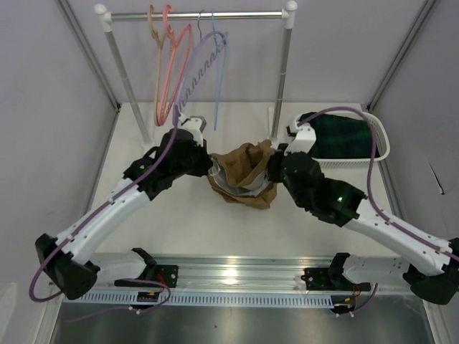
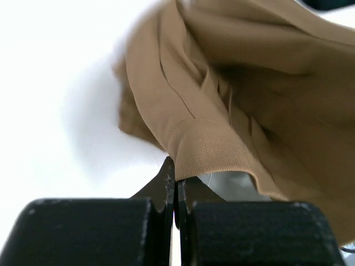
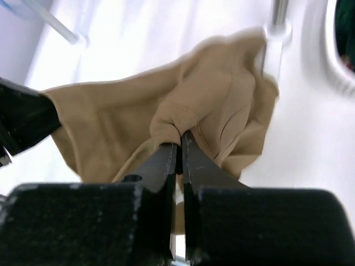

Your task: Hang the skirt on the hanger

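Observation:
The tan-brown skirt [image 1: 244,172] is bunched between my two arms at mid table, its whitish lining [image 1: 237,190] showing underneath. My left gripper [image 1: 209,166] is shut on the skirt's waistband edge [image 2: 205,152]. My right gripper [image 1: 274,172] is shut on a fold of the skirt [image 3: 183,111] on its right side. The thin pale lavender-blue hanger [image 1: 215,79] hangs from the rail [image 1: 197,14] at the back, to the right of the other hangers.
A tan hanger [image 1: 153,43], a pink hanger [image 1: 169,64] and a scalloped lavender hanger [image 1: 195,68] hang on the same rail. The rack's right post [image 1: 284,79] stands just behind the skirt. A white basket [image 1: 384,147] with dark green plaid cloth [image 1: 344,136] sits at the right.

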Robot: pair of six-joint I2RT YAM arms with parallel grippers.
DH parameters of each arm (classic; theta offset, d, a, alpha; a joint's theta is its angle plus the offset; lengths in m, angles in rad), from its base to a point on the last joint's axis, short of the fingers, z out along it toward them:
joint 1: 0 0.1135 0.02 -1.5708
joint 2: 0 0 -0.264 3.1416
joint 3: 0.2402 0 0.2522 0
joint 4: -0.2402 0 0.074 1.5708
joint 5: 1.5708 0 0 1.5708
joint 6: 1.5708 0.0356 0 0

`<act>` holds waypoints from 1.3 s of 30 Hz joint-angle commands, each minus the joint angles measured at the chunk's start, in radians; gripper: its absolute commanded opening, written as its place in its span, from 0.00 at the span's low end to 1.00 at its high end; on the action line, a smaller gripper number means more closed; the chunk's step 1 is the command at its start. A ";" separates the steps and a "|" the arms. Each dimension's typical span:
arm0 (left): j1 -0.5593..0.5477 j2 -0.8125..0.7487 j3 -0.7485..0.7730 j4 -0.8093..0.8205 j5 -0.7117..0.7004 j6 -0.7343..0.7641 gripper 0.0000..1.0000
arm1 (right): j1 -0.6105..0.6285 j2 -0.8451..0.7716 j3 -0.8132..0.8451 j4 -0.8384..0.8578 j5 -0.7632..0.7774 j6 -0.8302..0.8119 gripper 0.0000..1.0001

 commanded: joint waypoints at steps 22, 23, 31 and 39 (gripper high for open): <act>0.221 0.010 0.377 -0.128 0.113 0.018 0.00 | -0.396 0.341 0.685 -0.242 -0.527 -0.154 0.00; 0.221 -0.019 0.295 -0.087 0.130 0.002 0.00 | -0.398 0.327 0.636 -0.228 -0.541 -0.131 0.00; 0.220 -0.099 -0.412 0.277 0.291 -0.254 0.00 | -0.404 0.169 -0.106 0.053 -0.749 0.040 0.00; 0.221 0.041 -0.603 0.489 0.261 -0.391 0.00 | -0.517 0.253 -0.418 0.231 -0.927 0.104 0.00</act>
